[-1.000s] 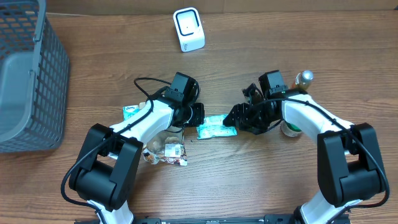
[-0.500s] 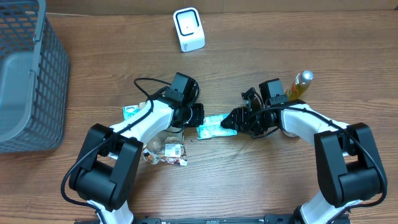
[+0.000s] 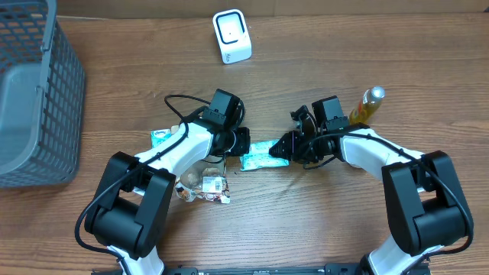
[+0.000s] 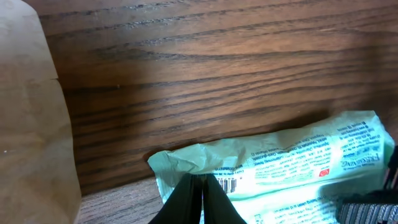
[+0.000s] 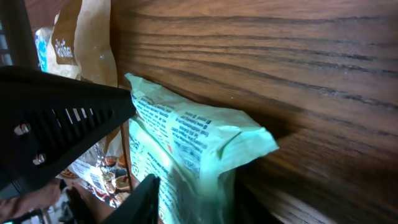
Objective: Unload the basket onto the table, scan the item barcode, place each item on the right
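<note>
A pale green packet (image 3: 265, 154) lies on the wooden table between my two grippers. In the left wrist view the packet (image 4: 292, 155) shows printed text and a barcode (image 4: 231, 184) near its left end. My left gripper (image 3: 241, 142) is shut on that end; its black fingers (image 4: 202, 186) meet over the crinkled edge beside the barcode. My right gripper (image 3: 283, 148) is at the packet's right end. In the right wrist view the packet (image 5: 186, 143) stands between the two fingers of the right gripper (image 5: 196, 199), which press its sides. A white scanner (image 3: 231, 36) stands at the back.
A grey mesh basket (image 3: 30, 99) fills the far left. A yellow-brown bottle (image 3: 365, 105) lies behind my right arm. A clear snack bag (image 3: 205, 186) and a small teal packet (image 3: 160, 137) lie by the left arm.
My right gripper has slid left onto the packet's right end and its jaws have narrowed around it. The left gripper and the packet stay where they were.
</note>
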### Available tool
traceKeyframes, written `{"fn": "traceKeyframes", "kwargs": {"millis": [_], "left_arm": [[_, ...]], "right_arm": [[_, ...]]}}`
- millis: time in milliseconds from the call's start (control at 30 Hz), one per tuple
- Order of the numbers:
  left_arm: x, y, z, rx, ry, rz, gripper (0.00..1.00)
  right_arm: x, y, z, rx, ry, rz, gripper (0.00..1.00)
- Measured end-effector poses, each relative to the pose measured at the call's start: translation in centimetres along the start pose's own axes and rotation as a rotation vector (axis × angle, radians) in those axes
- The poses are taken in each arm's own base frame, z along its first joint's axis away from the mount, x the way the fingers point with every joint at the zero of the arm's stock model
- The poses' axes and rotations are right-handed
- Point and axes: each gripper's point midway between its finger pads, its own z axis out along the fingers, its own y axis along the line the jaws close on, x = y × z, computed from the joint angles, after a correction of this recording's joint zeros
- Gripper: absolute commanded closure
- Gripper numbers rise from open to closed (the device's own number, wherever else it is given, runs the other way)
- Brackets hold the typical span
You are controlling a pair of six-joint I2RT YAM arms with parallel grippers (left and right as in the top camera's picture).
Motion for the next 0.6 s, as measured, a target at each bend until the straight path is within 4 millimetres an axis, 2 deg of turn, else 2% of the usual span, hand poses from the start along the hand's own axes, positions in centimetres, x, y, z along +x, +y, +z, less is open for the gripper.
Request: {"fn": "traceKeyframes", "kwargs": {"millis": [67, 133, 200, 233, 300, 333, 367, 400, 600], "left_arm": [[-0.02, 0.07, 0.0, -0.004, -0.001, 0.0, 0.91], [-0.05, 0.13, 0.0, -0.007, -0.003, 0.0, 0.91], [-0.07, 0.19, 0.0, -0.011, -0.004, 0.0, 0.9], [-0.07, 0.21, 0.0, -0.012, -0.005, 0.0, 0.89], [-0.09, 0.23, 0.0, -0.013, -0.006, 0.0, 0.88], [-0.09, 0.23, 0.0, -0.013, -0.006, 0.001, 0.86], [-0.09, 0.23, 0.0, -0.013, -0.005, 0.003, 0.84], [-0.09, 0.21, 0.0, -0.012, -0.005, 0.004, 0.83], [-0.12, -0.36, -0.41, 0.052, 0.014, 0.016, 0.75]], "right_arm": [[0.01, 0.01, 0.02, 0.0, 0.0, 0.0, 0.78], [0.0, 0.02, 0.02, 0.0, 0.0, -0.003, 0.88], [-0.07, 0.04, 0.01, -0.001, -0.003, -0.009, 0.88], [-0.07, 0.04, 0.01, -0.001, -0.003, -0.007, 0.83], [-0.07, 0.04, 0.01, -0.001, -0.003, -0.007, 0.83], [-0.04, 0.04, 0.01, -0.001, -0.002, -0.008, 0.84], [0.01, 0.06, 0.01, -0.003, 0.001, -0.007, 0.92], [0.06, 0.15, 0.01, -0.008, 0.003, -0.007, 0.95], [0.35, 1.0, -0.19, -0.067, 0.023, -0.025, 0.96]]}}
